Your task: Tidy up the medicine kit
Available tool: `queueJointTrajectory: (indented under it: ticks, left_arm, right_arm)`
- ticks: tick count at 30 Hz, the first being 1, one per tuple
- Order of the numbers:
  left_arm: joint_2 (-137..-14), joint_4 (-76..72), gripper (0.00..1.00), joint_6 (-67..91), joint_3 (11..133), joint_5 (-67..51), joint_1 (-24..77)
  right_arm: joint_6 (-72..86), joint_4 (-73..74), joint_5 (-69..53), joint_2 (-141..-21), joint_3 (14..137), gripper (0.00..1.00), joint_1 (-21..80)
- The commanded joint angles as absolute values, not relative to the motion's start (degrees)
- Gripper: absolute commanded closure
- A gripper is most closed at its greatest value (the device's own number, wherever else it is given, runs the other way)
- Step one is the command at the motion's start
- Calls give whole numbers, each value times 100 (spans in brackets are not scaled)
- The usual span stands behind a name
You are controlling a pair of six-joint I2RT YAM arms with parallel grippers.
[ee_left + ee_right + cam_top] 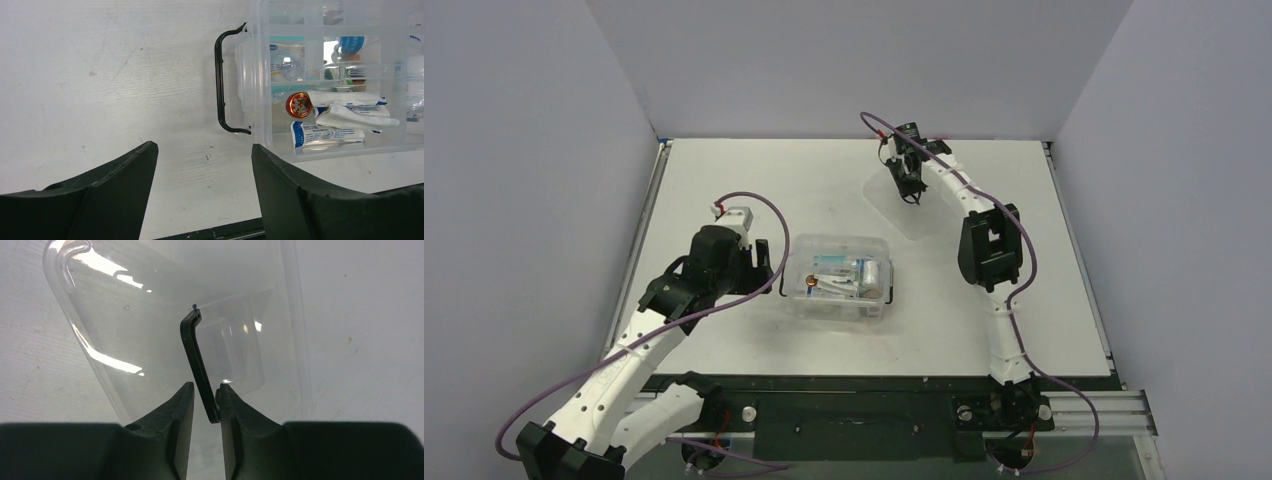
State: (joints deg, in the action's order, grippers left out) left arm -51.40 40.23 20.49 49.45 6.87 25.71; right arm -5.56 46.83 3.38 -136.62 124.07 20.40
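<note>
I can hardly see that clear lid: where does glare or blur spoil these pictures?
Right wrist view: white glare streaks across the clear lid; left wrist view: medicine kit in sharp focus; top view: even light, lid nearly vanishes on the white table.

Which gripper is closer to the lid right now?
Right. The right gripper straddles the black handle on the lid; the left gripper sits open beside the medicine kit, well away from the lid.

White table [724, 180] between plain grey walls [854, 60]
</note>
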Motion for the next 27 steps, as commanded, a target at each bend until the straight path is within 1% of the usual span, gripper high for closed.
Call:
queueJointTrajectory:
  ticks: [1, 2, 4, 9, 10, 11, 12, 13, 20, 27]
  left_arm:
    - [-5029, 3740, 33, 1994, 4924, 798, 2525]
    - [-5021, 3733, 33, 1988, 4909, 799, 2524]
    - [-5011, 3724, 33, 1988, 4875, 818, 2523]
    - [-4940, 3726, 33, 1998, 4792, 844, 2522]
    - [-4931, 3726, 33, 2002, 4780, 844, 2522]
    - [-4918, 3744, 33, 2004, 4776, 844, 2522]
    - [-4911, 3753, 33, 2004, 4771, 844, 2522]
    - [-4897, 3762, 33, 1997, 4752, 844, 2522]
    - [-4800, 3808, 33, 2059, 4729, 780, 2522]
    - [-4623, 3908, 33, 2083, 4761, 695, 2522]
  right_arm:
    - [-604, 4614, 584, -13721, 12724, 81, 2048]
    - [-610, 4610, 591, -13731, 12726, 83, 2052]
    - [-615, 4599, 615, -13750, 12726, 85, 2053]
    - [-607, 4587, 568, -13815, 12739, 86, 2048]
    - [-607, 4587, 570, -13825, 12743, 87, 2050]
    - [-613, 4588, 571, -13833, 12748, 90, 2053]
    - [-605, 4588, 580, -13833, 12746, 99, 2056]
    - [-589, 4588, 600, -13823, 12734, 100, 2056]
    - [-545, 4573, 720, -13415, 12541, 100, 2073]
    - [-577, 4516, 874, -12604, 12146, 100, 2104]
